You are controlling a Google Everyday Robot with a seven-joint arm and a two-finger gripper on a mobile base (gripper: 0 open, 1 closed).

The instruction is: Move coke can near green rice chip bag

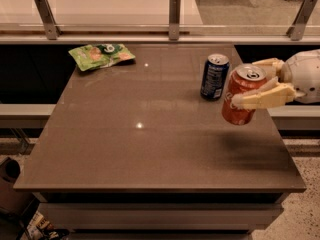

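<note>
The coke can (241,99) is red-orange with a silver top. It is held upright in the air above the right side of the brown table (150,134). My gripper (250,84) comes in from the right edge and is shut on the can, one cream finger in front and one behind. The green rice chip bag (101,55) lies flat at the table's far left corner, well apart from the can.
A dark blue can (215,76) stands upright on the table just left of the held coke can. A glass railing with metal posts (174,17) runs along the table's far edge. The floor drops off at the table's right and front edges.
</note>
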